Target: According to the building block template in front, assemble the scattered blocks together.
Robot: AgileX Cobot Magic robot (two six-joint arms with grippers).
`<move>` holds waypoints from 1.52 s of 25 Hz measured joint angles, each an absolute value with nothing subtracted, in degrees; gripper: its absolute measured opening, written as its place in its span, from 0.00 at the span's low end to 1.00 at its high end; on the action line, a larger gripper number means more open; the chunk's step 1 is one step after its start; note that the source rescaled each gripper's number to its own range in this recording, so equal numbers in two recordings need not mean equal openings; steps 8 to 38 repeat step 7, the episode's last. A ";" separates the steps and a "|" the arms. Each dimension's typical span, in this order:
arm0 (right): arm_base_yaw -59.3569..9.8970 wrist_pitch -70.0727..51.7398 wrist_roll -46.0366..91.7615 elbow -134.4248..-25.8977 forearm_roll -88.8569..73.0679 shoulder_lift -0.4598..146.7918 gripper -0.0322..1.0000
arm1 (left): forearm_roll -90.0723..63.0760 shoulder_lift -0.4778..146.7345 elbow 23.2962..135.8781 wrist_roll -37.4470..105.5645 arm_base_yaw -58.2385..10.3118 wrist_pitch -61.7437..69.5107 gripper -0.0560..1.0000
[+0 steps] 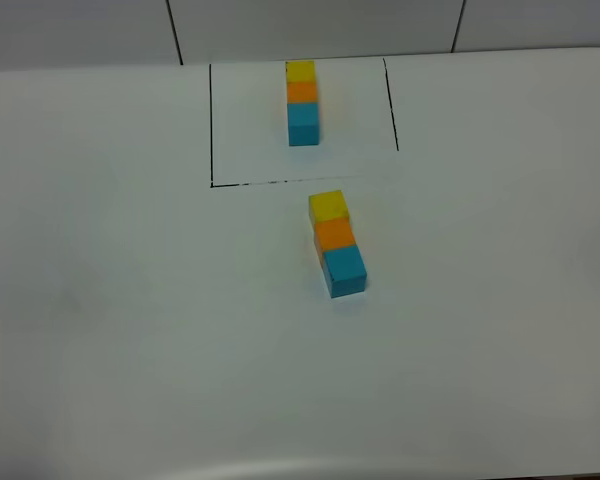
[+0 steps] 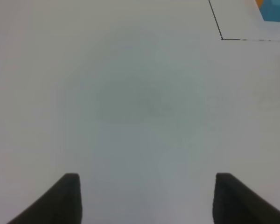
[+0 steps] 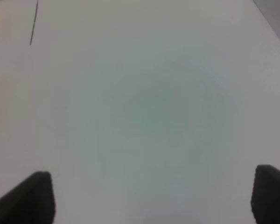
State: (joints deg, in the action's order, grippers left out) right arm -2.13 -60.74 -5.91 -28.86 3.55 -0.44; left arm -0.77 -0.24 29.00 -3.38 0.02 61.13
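You see the building block template (image 1: 302,101) standing inside the black drawn outline (image 1: 212,120) at the far side of the white bench (image 1: 120,300): yellow farthest, orange in the middle, teal-blue nearest. Just outside the outline's near edge, the yellow cube (image 1: 328,205), the orange cube (image 1: 334,234) and the teal-blue cube (image 1: 345,269) sit touching in one row, in the same colour order, slightly skewed to the template. Your left gripper (image 2: 147,198) hangs over bare bench with its jaws spread wide, holding nothing. Your right gripper (image 3: 151,198) is likewise spread and empty.
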 joint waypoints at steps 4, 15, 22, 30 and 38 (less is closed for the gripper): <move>-2.13 -60.74 -5.91 -28.86 3.55 -0.44 0.72 | -0.77 -0.24 29.00 -3.38 0.02 61.13 0.38; -2.13 -60.74 -5.91 -28.86 3.55 -0.44 0.72 | -0.77 -0.24 29.00 -3.38 0.02 61.13 0.38; -2.13 -60.74 -5.91 -28.86 3.55 -0.44 0.72 | -0.77 -0.24 29.00 -3.38 0.02 61.13 0.38; -2.13 -60.74 -5.91 -28.86 3.55 -0.44 0.72 | -0.77 -0.24 29.00 -3.38 0.02 61.13 0.38; -2.13 -60.74 -5.91 -28.86 3.55 -0.44 0.72 | -0.77 -0.24 29.00 -3.38 0.02 61.13 0.38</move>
